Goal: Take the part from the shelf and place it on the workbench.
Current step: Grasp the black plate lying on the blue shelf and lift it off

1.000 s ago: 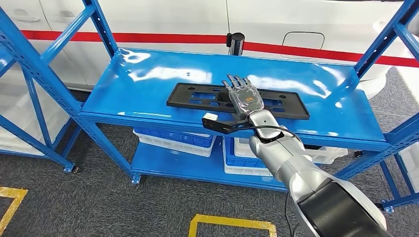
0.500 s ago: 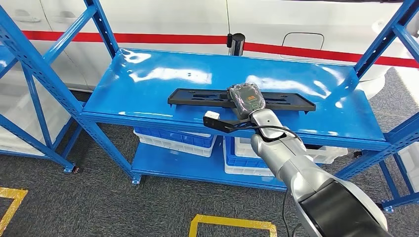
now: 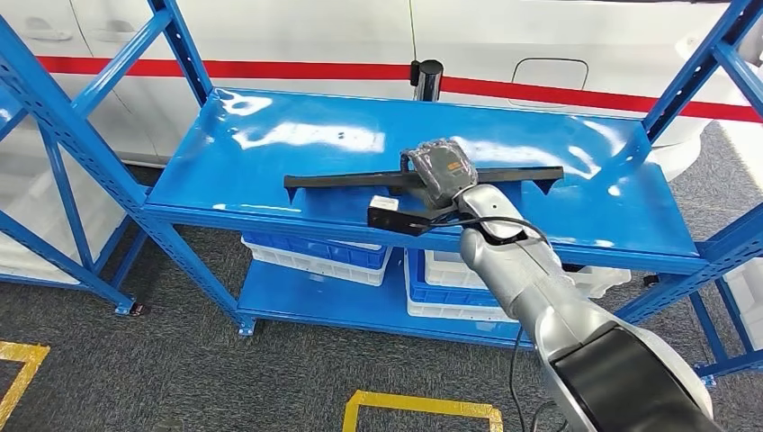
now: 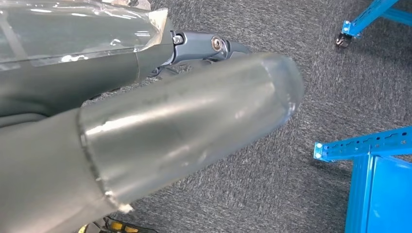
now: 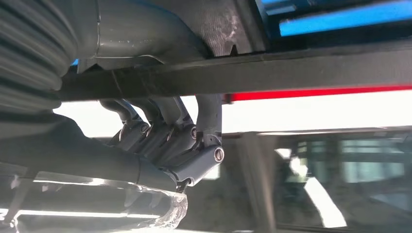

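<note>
Black part (image 3: pixel 360 180), tipped on edge above the blue shelf (image 3: pixel 270 144), sits gripped in the right hand (image 3: pixel 439 173).

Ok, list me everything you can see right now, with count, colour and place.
Part: one, black, long and flat, tipped on edge above the top shelf, held near its middle.
Shelf rack: one in front, blue, glossy top shelf; more blue rack frames at both sides.
Bins: several, blue and white, on the lower shelf.
Post: one, dark, behind the shelf.
Car: white, behind a red tape, at the back.
Floor: grey carpet with yellow marking lines.
Right hand: grey, fingers wrapped around the part.
Left hand: grey, hanging over the carpet; its state is unclear.
</note>
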Available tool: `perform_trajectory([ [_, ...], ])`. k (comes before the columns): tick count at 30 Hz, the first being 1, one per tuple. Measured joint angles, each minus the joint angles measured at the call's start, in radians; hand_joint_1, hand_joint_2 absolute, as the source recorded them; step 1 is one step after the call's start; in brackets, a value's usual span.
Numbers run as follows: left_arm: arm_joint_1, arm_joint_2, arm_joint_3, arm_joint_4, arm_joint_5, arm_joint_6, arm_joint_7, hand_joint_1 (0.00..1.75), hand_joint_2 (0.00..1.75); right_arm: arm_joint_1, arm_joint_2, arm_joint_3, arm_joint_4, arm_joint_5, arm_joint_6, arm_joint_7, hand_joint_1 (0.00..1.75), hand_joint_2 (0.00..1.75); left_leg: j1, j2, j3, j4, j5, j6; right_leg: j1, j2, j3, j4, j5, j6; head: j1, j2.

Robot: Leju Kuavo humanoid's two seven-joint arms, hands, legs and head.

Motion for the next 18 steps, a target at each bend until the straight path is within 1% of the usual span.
perform_trajectory([
  [1, 0.001, 0.001, 0.0, -0.001, 0.003, -0.002, 0.0, 0.0, 0.0, -0.002, -0.009, -0.006, -0.035, -0.031, 0.023, -0.025, 1.72, 1.75, 0.0, 0.0, 0.0, 0.0, 0.0, 0.0, 0.0, 0.0, 0.0, 0.0, 0.0, 0.0, 0.0, 0.0],
  [3, 0.004, 0.002, 0.0, -0.001, 0.009, -0.004, 0.0, 0.0, 0.0, -0.006, -0.031, -0.017, -0.122, -0.089, 0.061, -0.048, 1.74, 1.75, 0.001, 0.0, 0.0, 0.0, 0.0, 0.0, 0.0, -0.001, 0.0, 0.0, 0.0, 0.0, 0.0, 0.0],
  [7, 0.015, 0.005, 0.0, -0.009, 0.021, -0.002, 0.0, 0.0, 0.0, -0.01, -0.091, -0.024, -0.313, -0.168, 0.111, -0.044, 1.71, 1.75, 0.001, 0.0, -0.001, 0.0, 0.0, 0.0, 0.0, -0.001, 0.0, 0.0, 0.0, 0.0, 0.0, 0.0],
  [12, 0.026, 0.005, 0.0, -0.03, 0.023, -0.004, 0.0, 0.0, 0.0, -0.002, -0.165, -0.024, -0.51, -0.19, 0.127, -0.006, 1.71, 1.75, 0.0, 0.0, -0.001, 0.0, 0.0, 0.0, 0.0, -0.001, 0.0, 0.0, 0.0, 0.0, 0.0, 0.0],
  [18, 0.026, 0.005, 0.0, -0.041, 0.017, 0.004, 0.0, 0.0, 0.0, 0.035, -0.216, -0.026, -0.615, -0.18, 0.121, 0.018, 1.71, 1.75, 0.0, 0.0, -0.001, 0.0, 0.0, 0.0, 0.0, -0.001, 0.0, 0.0, 0.0, 0.0, 0.0, 0.0],
])
